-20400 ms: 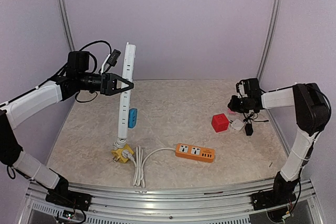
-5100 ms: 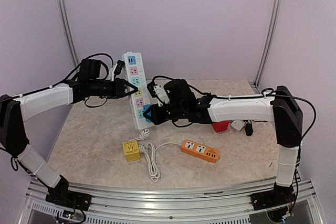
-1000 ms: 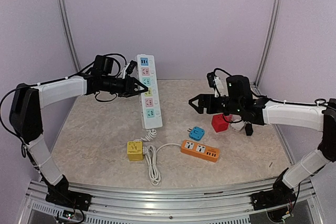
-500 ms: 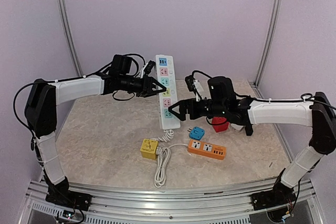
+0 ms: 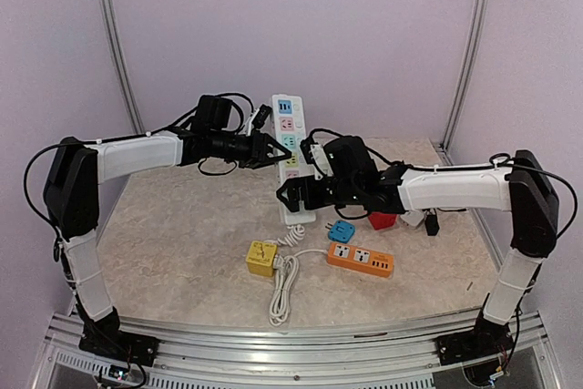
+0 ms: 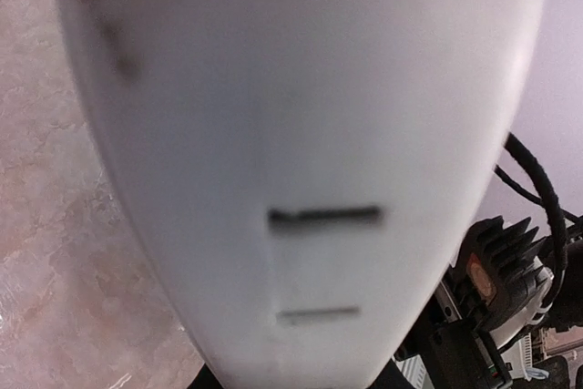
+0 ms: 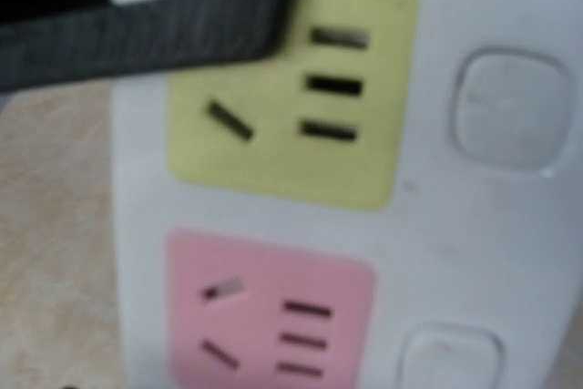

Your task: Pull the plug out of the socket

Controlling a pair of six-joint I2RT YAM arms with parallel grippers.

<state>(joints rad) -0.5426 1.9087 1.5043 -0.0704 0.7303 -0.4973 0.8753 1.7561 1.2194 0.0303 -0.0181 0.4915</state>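
You've got a matte beige marbled table (image 5: 164,243). Above it the long white plastic power strip (image 5: 288,125) stands nearly upright, off the surface, with pastel square socket faces and rounded switches. The left gripper (image 5: 273,150) is pinched tight on its edge at mid-height. The right gripper (image 5: 291,196) is at the strip's lower end, jaws spread wide and holding nothing. In your right wrist view one dark finger (image 7: 137,6) crosses the corner of the yellow socket face (image 7: 291,97), with a pink face (image 7: 269,316) below. On the table you have a flat orange strip (image 5: 361,261), a coiled white cable (image 5: 284,289), a yellow cube socket (image 5: 262,258) and a red cube (image 5: 381,220). The small blue plug (image 5: 342,230) lies on the table just beside the orange strip, apart from the white strip.
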